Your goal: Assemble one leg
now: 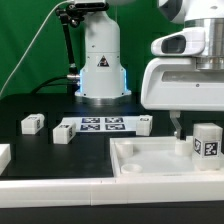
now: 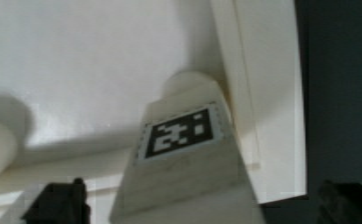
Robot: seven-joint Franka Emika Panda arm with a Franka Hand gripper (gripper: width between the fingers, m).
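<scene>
A leg (image 1: 207,141), a stubby white block with a black-and-white tag facing the camera, stands upright on the large white tray-like piece (image 1: 140,160) at the exterior view's right. My gripper (image 1: 200,128) hangs right over it; one grey finger (image 1: 178,126) shows beside the leg, the other is hidden. In the wrist view the leg (image 2: 183,160) rises between my dark fingertips (image 2: 62,203), with a gap on each side. My gripper (image 2: 204,205) is open and straddles the leg without touching it. The tray piece (image 2: 89,60) fills the background.
Three more legs lie on the black table: one (image 1: 32,123) and another (image 1: 63,133) at the exterior view's left, one (image 1: 145,124) near the middle. The marker board (image 1: 100,125) lies between them. The robot base (image 1: 100,60) stands behind. A white part (image 1: 3,155) shows at the left edge.
</scene>
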